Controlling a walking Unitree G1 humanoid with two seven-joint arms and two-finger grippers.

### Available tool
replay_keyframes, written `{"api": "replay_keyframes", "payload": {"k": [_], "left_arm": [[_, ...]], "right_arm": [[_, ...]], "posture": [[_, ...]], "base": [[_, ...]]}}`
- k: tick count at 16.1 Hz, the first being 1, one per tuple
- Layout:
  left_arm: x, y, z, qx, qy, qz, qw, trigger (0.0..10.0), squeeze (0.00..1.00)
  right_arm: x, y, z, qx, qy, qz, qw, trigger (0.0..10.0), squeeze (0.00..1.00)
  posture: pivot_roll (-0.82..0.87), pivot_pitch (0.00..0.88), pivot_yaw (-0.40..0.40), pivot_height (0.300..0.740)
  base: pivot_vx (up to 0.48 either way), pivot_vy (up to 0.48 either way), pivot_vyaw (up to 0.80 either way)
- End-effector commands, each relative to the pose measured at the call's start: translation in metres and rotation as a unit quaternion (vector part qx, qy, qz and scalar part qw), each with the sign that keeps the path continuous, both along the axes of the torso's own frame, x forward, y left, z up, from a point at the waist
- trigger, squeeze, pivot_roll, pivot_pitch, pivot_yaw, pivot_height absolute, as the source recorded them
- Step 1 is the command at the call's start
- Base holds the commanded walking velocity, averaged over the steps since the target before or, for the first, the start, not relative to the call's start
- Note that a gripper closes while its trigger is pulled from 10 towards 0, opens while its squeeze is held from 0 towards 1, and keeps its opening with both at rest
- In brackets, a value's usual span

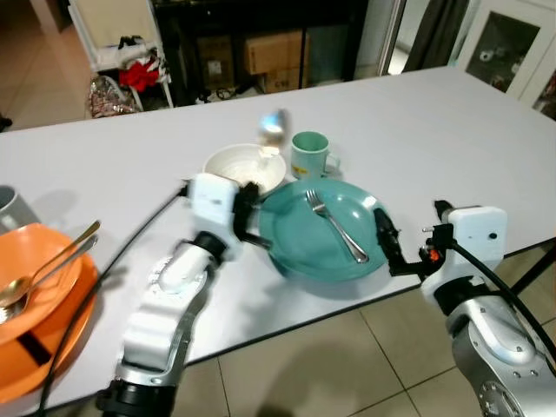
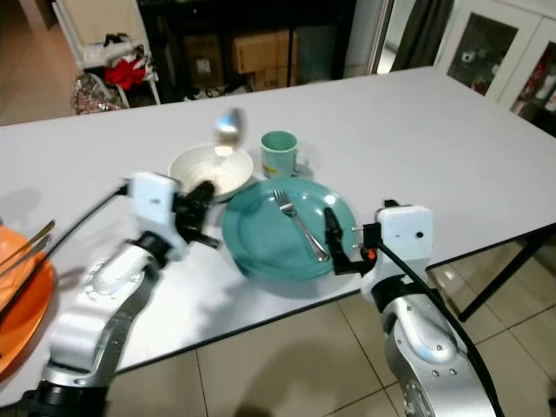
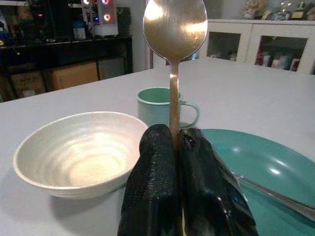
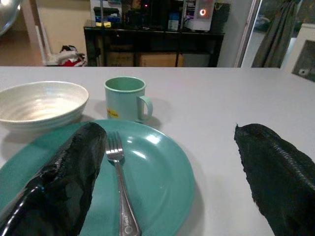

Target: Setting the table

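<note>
Left wrist view shows you the left gripper (image 3: 178,142) pinched tight on an upright spoon (image 3: 174,29) near the white bowl (image 3: 78,152) and green mug (image 3: 160,105). Your right gripper (image 1: 387,240) is spread wide at the teal plate (image 1: 300,243), one finger over the rim beside the fork (image 1: 334,224).

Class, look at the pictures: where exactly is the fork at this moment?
The fork lies on the teal plate, near the table's front edge, with the green mug just behind and the open right gripper at the plate's right rim.
</note>
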State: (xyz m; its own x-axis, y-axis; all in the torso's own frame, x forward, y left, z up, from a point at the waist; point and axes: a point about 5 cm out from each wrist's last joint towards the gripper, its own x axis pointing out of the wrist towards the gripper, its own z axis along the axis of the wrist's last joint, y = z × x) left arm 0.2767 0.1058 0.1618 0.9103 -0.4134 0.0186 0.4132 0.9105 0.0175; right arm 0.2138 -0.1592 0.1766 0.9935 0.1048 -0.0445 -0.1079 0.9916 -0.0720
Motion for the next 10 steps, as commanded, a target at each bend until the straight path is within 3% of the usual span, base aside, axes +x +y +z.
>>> {"api": "replay_keyframes", "payload": {"k": [1, 6, 10], "left_arm": [[0.0021, 0.0057, 0.0042, 0.008, -0.011, 0.018, 1.0, 10.0, 0.0], [0.0028, 0.0037, 0.0044, 0.012, -0.012, 0.026, 1.0, 10.0, 0.0], [0.0023, 0.0032, 0.004, 0.013, -0.011, 0.026, 1.0, 10.0, 0.0]], "right_arm": [[0.0006, 0.0009, 0.0027, -0.004, -0.007, 0.0, 1.0, 10.0, 0.0], [0.002, -0.001, 0.0037, -0.015, -0.01, -0.003, 1.0, 10.0, 0.0], [0.0016, -0.0014, 0.0036, -0.016, -0.01, -0.003, 1.0, 10.0, 0.0]], "posture": [[-0.08, 0.0, 0.016, 0.74], [-0.08, 0.0, 0.011, 0.74], [-0.08, 0.0, 0.011, 0.74]], "base": [[0.0, 0.0, 0.0], [0.0, -0.383, -0.12], [0.0, -0.422, 0.8]]}}
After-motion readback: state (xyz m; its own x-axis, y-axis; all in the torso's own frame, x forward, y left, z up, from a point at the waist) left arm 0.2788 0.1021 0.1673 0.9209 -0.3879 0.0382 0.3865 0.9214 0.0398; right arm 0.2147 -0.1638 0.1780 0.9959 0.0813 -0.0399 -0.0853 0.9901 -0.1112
